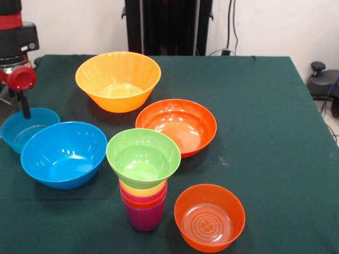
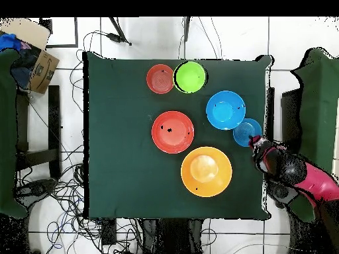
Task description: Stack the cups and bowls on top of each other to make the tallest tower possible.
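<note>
The tower (image 1: 143,203) stands near the table's front edge: a purple cup (image 1: 144,216) at the base, with orange, crimson and yellow rims nested above it. A small green bowl (image 1: 143,157) (image 2: 190,77) sits upright on top. My gripper (image 1: 24,108) (image 2: 254,141) hangs at the far left, right at the back rim of the small blue bowl (image 1: 24,128) (image 2: 247,131). Whether it holds that rim does not show. The large blue bowl (image 1: 63,154) (image 2: 225,110) lies just beside the small one.
A large orange-yellow bowl (image 1: 117,79) (image 2: 206,171) sits at the back. The wide red-orange bowl (image 1: 179,125) (image 2: 173,131) is mid-table. A small translucent orange bowl (image 1: 210,218) (image 2: 160,79) rests right of the tower. All lie on a green cloth (image 1: 265,132).
</note>
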You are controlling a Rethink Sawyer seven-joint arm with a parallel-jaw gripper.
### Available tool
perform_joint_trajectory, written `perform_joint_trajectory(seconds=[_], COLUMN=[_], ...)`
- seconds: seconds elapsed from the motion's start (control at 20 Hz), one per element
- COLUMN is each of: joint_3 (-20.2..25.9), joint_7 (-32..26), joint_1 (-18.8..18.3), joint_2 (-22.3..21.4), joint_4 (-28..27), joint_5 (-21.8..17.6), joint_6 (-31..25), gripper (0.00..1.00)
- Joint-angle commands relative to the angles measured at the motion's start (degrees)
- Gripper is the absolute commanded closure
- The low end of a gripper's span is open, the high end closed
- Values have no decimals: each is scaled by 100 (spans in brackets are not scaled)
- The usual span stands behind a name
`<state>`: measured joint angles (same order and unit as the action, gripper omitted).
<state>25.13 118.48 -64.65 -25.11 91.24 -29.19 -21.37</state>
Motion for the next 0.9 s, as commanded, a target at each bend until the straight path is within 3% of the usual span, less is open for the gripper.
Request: perform_joint_trajectory(seconds=[0.05, 0.6, 0.65, 0.9], joint_3=[17, -288, -322, -377], joint_7=[-82, -18, -39, -67], joint_1=[325, 534, 557, 604], joint_2=[467, 360, 352, 352], joint_4=[-402, -312, -303, -338], joint_5=[-279, -450, -418, -375], joint_6=[393, 648, 663, 564], gripper=[0, 0, 100, 100])
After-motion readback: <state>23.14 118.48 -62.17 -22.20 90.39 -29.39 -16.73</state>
